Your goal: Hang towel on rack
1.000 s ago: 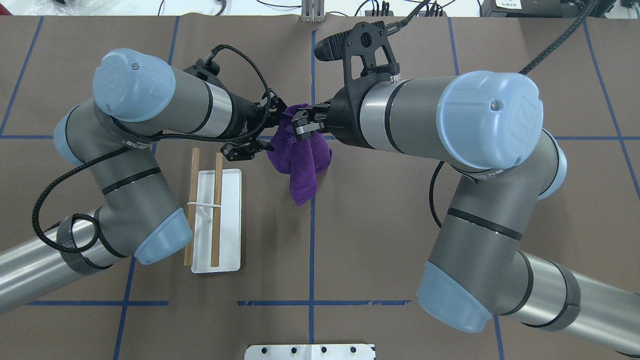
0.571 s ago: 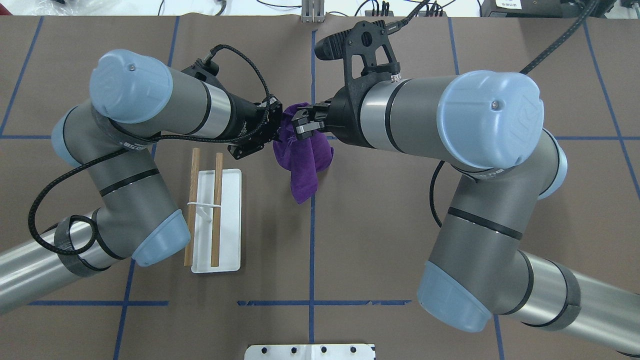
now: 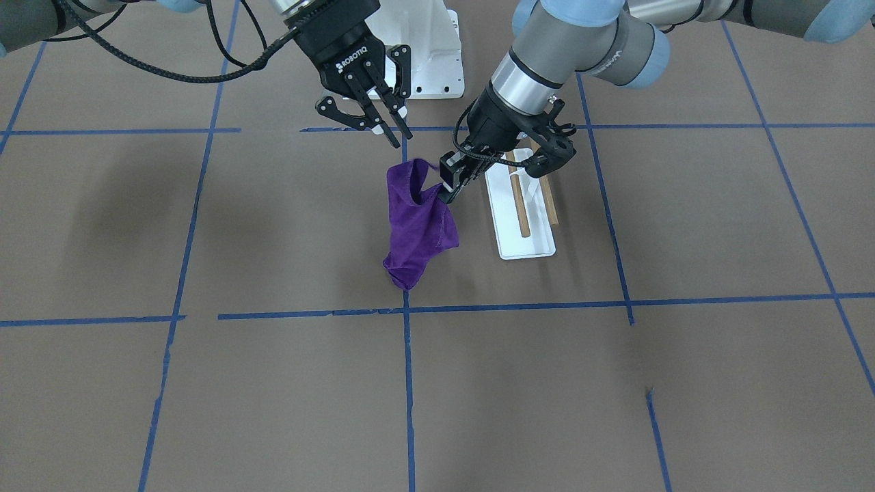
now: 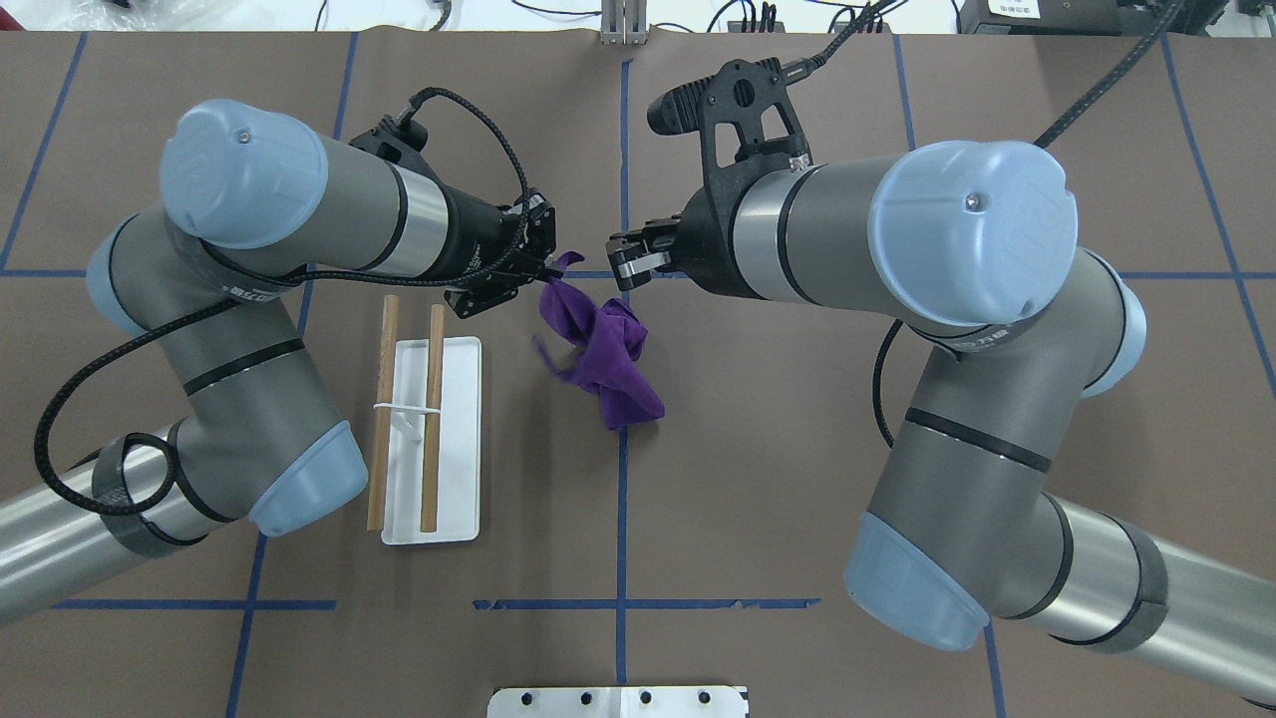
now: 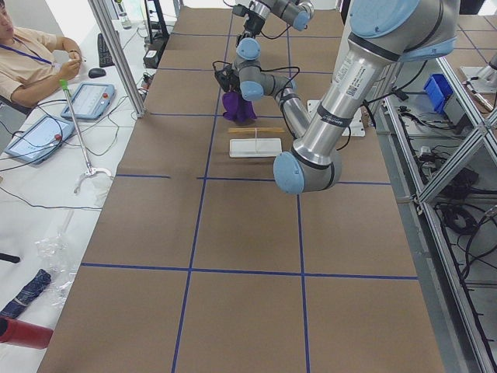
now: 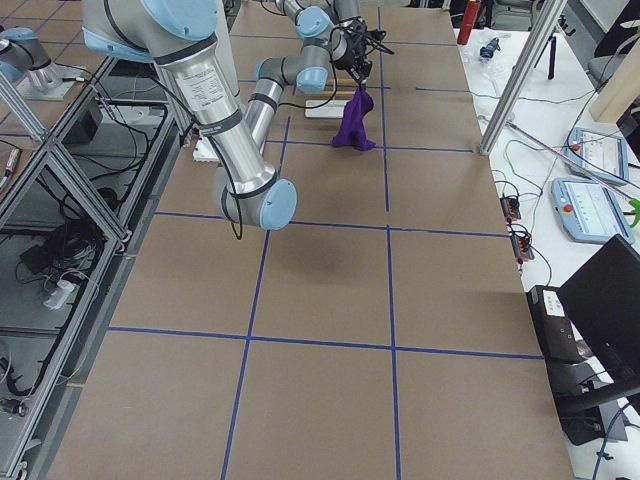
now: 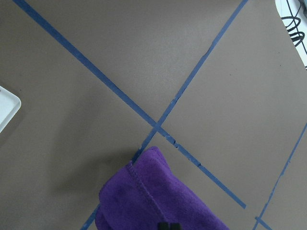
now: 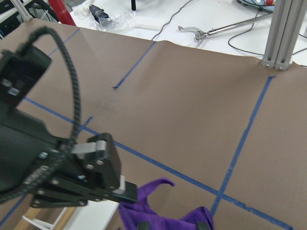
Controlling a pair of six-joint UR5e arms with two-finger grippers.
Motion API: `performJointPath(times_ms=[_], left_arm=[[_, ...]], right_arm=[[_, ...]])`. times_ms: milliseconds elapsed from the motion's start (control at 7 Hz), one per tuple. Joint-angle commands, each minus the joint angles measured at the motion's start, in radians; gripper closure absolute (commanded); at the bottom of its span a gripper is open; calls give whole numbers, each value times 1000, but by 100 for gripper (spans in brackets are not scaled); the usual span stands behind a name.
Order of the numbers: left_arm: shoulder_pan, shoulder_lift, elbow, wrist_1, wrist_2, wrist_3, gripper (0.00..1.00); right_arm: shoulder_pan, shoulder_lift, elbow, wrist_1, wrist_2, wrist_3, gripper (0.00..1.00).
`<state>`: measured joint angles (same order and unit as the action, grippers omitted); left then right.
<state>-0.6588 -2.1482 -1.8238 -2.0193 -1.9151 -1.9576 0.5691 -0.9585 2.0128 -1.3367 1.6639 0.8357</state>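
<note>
- Pinched shut with the left fingers [image 3: 449,193]: one upper corner of the purple towel [image 3: 417,225], with no gap between them in the left wrist view.
- Nothing in the right fingers [image 4: 628,267]: spread apart, just beside the towel's top edge and not touching it.
- Hanging from that single corner over the worktop [image 3: 273,383], bunched and folded on itself; lower tip low over the surface or brushing it, cannot tell which.
- Between the two arms, near a crossing of blue tape lines [image 3: 519,305]; beside the rack [image 4: 459,449] but apart from it, not yet on it.
- On the rack's white flat base, two parallel wooden dowels [image 4: 431,469], both bare.
- Expect soft, limp, light cloth: no stiffness, sagging and swinging from one corner, likely to slide out of a shallow pinch, nothing breakable.
- Probably best held along the hemmed top edge at two corners well apart, to spread the cloth before draping it over a dowel; carrying the towel to the rack with the left fingers alone seems the next need.
- Readable: "ROBOTIQ" in white lettering [image 3: 350,60] on the black body behind the right fingers; other print on the arms too small to read.
</note>
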Motion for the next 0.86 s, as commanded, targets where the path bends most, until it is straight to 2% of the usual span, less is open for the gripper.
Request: performJointPath(times_ms=[0, 143, 286, 429, 571, 714], left_arm=[[-10, 92, -93, 1, -7, 137, 100], [-22, 144, -130, 1, -11, 242, 100], [-24, 231, -155, 1, -13, 367, 100], [-30, 308, -166, -6, -15, 519, 100], [-41, 391, -189, -9, -15, 651, 100], [-62, 462, -192, -45, -15, 740, 100]], right_arm=[[64, -35, 1, -163, 74, -22, 0], [136, -78, -5, -232, 173, -106, 0], [215, -118, -6, -339, 239, -292, 0], [297, -150, -9, -431, 267, -432, 0], [351, -208, -15, -470, 293, -537, 0], [394, -279, -16, -466, 296, -562, 0]])
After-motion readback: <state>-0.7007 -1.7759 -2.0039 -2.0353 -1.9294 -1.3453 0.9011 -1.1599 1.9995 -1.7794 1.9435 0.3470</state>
